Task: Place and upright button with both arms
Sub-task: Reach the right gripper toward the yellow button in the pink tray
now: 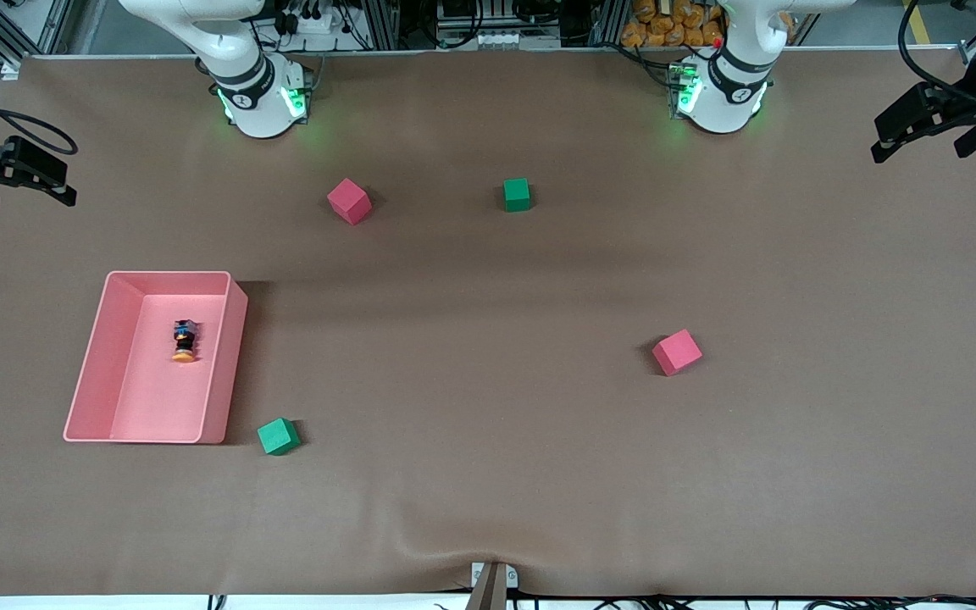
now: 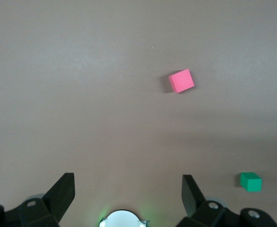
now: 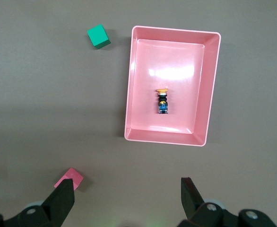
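The button [image 1: 185, 341] lies on its side inside the pink tray [image 1: 149, 398], with its orange cap toward the front camera and its bluish end toward the robots. In the right wrist view the button [image 3: 162, 100] rests near the middle of the tray [image 3: 176, 56]. My right gripper [image 1: 26, 191] hangs high over the right arm's end of the table, open and empty [image 3: 127, 184]. At the left arm's end my left gripper [image 1: 918, 151] is raised too, open with nothing in it [image 2: 127, 177]. Neither gripper is near the button.
A pink cube [image 1: 348, 201] and a green cube [image 1: 517, 194] sit near the robots' bases. Another pink cube [image 1: 677, 352] lies toward the left arm's end. A green cube [image 1: 278, 436] sits beside the tray's corner nearest the front camera.
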Tool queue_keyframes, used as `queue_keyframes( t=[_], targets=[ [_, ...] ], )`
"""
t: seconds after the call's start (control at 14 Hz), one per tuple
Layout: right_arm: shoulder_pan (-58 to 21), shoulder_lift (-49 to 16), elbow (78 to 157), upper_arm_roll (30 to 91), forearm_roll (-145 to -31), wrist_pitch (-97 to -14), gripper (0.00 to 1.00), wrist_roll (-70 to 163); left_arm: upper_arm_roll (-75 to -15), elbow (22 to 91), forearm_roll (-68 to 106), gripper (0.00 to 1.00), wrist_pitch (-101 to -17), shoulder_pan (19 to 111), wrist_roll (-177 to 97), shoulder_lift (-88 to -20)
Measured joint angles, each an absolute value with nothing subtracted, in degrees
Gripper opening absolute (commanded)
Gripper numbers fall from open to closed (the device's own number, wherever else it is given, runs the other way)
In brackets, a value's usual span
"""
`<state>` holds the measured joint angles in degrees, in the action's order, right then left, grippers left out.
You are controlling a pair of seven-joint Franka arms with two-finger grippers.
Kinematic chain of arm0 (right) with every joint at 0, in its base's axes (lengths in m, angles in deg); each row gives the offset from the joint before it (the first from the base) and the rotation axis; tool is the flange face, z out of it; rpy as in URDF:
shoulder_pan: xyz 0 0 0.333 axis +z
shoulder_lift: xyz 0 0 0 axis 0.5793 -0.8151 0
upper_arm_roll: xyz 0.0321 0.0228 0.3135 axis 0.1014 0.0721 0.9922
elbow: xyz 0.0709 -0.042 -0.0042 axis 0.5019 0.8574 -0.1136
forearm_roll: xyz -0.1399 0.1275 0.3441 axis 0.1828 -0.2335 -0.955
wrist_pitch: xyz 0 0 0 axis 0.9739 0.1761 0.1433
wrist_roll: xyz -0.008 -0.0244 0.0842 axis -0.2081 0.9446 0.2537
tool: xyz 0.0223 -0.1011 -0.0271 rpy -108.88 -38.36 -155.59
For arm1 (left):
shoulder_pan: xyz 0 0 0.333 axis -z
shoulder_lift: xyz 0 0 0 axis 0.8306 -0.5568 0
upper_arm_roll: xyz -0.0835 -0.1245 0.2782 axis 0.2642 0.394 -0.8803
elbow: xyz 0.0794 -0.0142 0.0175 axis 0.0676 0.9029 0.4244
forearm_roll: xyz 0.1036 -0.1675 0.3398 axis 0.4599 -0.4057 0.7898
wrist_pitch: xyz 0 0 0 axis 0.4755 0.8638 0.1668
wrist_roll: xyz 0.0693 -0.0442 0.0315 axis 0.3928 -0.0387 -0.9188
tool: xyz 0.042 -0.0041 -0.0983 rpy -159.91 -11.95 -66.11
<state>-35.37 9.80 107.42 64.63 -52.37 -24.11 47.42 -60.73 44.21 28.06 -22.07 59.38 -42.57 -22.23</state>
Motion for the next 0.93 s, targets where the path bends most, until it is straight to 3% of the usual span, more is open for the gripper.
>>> queue_keyframes(
  t=[0.93],
  targets=[
    [-35.29,8.4,107.06,64.72,-52.37,-23.69,1.0,47.82,-60.94,43.15,28.05,1.0,-21.66,59.18,-41.8,-24.05]
  ],
)
